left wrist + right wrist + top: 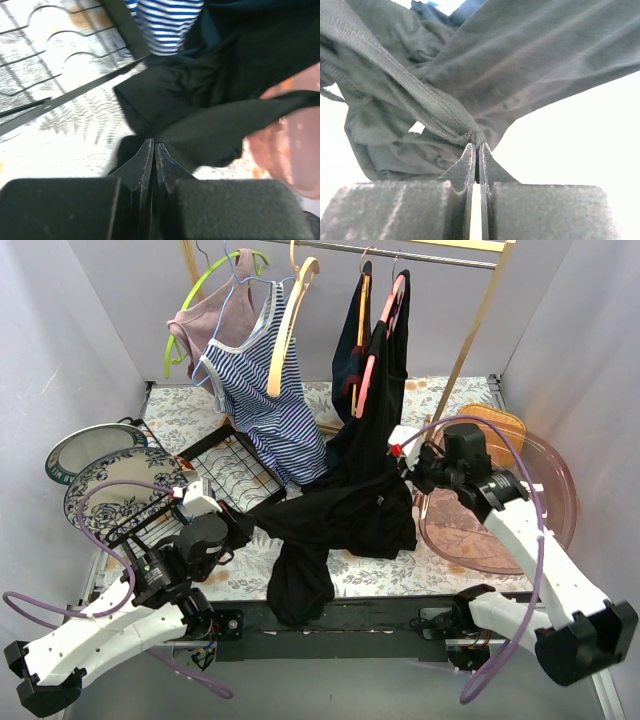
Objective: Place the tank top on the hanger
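Note:
The black tank top [345, 505] is stretched above the table between my two grippers, with a loose part drooping over the front edge. My left gripper [243, 525] is shut on its left edge; in the left wrist view the jaws [154, 141] pinch the black fabric [215, 125]. My right gripper [402, 454] is shut on a bunched seam of the top at the right; the right wrist view shows the jaws [477, 146] closed on the hem of the fabric [520, 60]. The cream hanger [290, 330] hangs bare on the rail at the back, above and behind the top.
On the rail [420, 252] hang a lime-green hanger with a mauve top [215, 315], a striped tank top [265, 400], and dark garments on orange and pink hangers [385, 340]. A black wire rack [235, 470] and plates [110, 485] lie left. A pink bowl [520, 510] sits right.

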You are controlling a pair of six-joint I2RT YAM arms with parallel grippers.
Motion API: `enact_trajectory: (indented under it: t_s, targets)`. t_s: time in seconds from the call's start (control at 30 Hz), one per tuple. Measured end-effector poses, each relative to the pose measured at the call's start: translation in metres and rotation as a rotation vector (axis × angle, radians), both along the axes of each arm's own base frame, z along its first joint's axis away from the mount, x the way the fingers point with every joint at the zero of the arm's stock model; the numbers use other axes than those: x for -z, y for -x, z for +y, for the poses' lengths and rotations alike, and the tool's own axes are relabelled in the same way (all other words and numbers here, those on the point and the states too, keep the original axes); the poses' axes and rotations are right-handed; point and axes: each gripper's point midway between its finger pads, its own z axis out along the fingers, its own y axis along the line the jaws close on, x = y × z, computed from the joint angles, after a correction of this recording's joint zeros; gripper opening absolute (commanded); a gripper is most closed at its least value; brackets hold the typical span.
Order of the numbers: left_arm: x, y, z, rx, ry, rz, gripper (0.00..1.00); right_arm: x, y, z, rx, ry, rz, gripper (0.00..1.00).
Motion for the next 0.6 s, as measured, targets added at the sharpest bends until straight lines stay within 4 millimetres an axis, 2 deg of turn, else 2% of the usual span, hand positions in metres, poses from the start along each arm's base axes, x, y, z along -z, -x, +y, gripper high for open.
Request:
enact_trajectory:
  t_s: [0.07, 0.13, 0.23, 0.33, 0.5, 0.53, 0.6]
  targets:
    - [0.006, 0.0, 0.004, -0.013, -0.025, 0.013, 0.0, -0.012, 0.005, -0.005, 0.005, -0.007, -0.042, 0.01]
    - [0.014, 0.0, 0.005, -0.02, -0.051, 0.036, 0.0, -0.015, 0.011, -0.007, -0.002, -0.007, -0.057, 0.01]
    - [0.03, 0.0, 0.006, -0.027, -0.09, 0.076, 0.0, 0.002, 0.02, -0.011, -0.005, 0.014, -0.022, 0.01]
    - [0.046, 0.002, 0.005, -0.021, -0.127, 0.118, 0.06, 0.029, 0.031, -0.014, -0.014, 0.04, 0.061, 0.01]
    - [0.062, 0.005, -0.006, 0.025, -0.148, 0.166, 0.22, 0.049, 0.043, -0.005, -0.071, 0.025, 0.157, 0.01]
    - [0.063, 0.005, -0.01, 0.038, -0.146, 0.17, 0.3, 0.051, 0.045, -0.002, -0.084, 0.017, 0.172, 0.01]
    - [0.063, 0.005, -0.016, 0.068, -0.145, 0.173, 0.39, 0.055, 0.047, 0.003, -0.111, 0.004, 0.199, 0.01]
